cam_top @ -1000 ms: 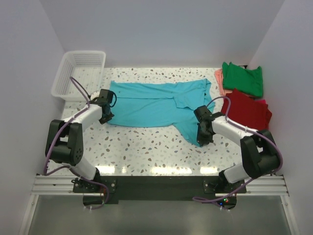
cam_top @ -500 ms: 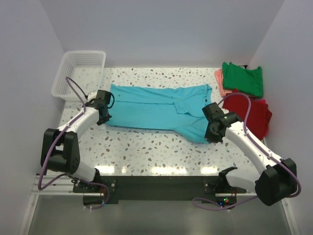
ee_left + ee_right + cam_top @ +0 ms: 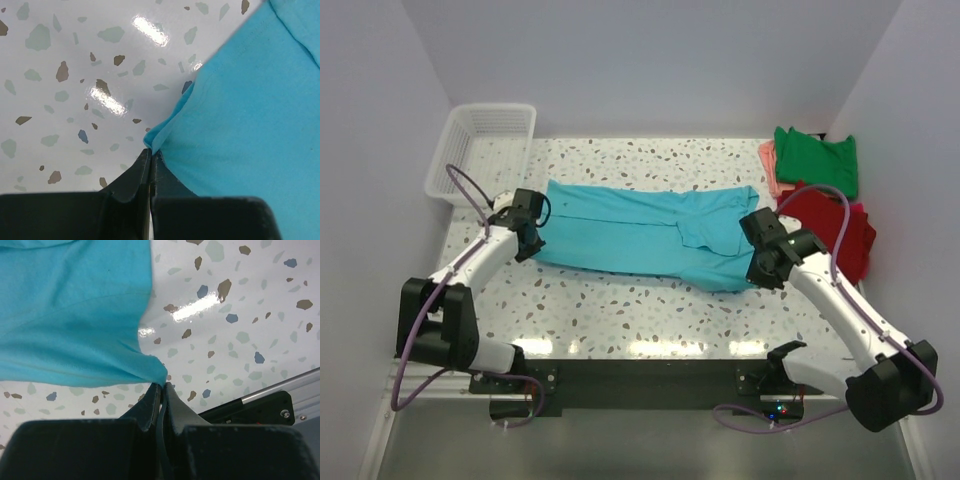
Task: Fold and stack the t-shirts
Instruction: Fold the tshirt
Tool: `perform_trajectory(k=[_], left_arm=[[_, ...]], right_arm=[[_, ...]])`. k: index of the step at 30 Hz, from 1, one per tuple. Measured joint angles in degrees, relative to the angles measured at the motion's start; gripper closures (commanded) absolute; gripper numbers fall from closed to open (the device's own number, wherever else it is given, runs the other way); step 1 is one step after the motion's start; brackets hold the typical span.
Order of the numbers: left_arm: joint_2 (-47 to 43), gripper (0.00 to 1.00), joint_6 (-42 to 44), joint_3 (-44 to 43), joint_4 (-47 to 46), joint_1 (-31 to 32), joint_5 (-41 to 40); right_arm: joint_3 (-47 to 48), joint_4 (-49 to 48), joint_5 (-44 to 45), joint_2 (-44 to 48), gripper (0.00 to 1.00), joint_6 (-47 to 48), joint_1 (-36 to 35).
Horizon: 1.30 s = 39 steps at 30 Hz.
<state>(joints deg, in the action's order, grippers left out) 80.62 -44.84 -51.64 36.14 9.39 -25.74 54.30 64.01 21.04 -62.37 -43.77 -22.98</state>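
pinching opposite ends of the turquoise t-shirt (image 3: 630, 225) — left, right jaws clamped.

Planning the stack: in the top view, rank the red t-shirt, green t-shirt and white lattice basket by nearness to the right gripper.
1. Red cotton t-shirt, beside the right gripper.
2. Green cotton t-shirt, far right corner.
3. White plastic lattice basket, far left corner.

overhead view, wrist close-ups, shared turquoise t-shirt (image 3: 630, 230)

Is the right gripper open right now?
No, the right gripper is shut, its jaws pinching a corner of the turquoise shirt above the table.
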Motion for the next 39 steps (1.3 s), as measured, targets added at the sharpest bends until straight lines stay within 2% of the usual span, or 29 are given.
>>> perform_trajectory(k=[6, 10, 11, 13, 25, 34, 35, 37, 38, 39], left_arm=[[3.76, 1.0, -1.11, -2.27, 0.02, 0.0, -0.02], [7.96, 1.0, -1.22, -7.34, 0.02, 0.0, -0.09], [10.86, 1.0, -1.25, -11.3, -0.7, 0.0, -0.11], [11.56, 1.0, -1.25, -12.09, -0.61, 0.0, -0.24], [26.86, 1.0, -1.05, -24.46, -0.59, 0.0, -2.05], [34.93, 1.0, -0.42, -33.62, -0.15, 0.0, -2.8], [35.36, 0.99, -0.37, -34.23, -0.2, 0.0, -2.91], [36.0, 0.85, -0.04, -35.12, -0.46, 0.0, -3.06], [36.09, 0.7, 0.37, -35.15, -0.7, 0.0, -3.08], [36.11, 0.64, 0.76, -35.15, -0.83, 0.0, -3.08]], right_arm=[[4.09, -2.45, 2.73, -4.83, 1.0, 0.83, 0.0], [8.7, -5.38, 5.09, -9.81, 1.0, 2.43, 0.0], [11.28, -8.2, 6.43, -13.05, 1.0, 3.87, 0.07], [11.76, -9.05, 6.67, -13.92, 1.0, 4.48, 0.35], [18.27, -17.7, 7.32, -24.92, 1.0, 11.96, 9.33], [24.55, -21.49, 6.21, -34.8, 1.0, 14.29, 10.8], [24.9, -21.68, 6.19, -35.52, 1.0, 14.36, 10.82], [25.53, -21.99, 6.03, -37.09, 0.94, 14.47, 10.86], [25.55, -22.23, 5.99, -37.79, 0.86, 14.47, 10.91], [25.57, -22.32, 5.97, -38.45, 0.69, 14.49, 10.93]])
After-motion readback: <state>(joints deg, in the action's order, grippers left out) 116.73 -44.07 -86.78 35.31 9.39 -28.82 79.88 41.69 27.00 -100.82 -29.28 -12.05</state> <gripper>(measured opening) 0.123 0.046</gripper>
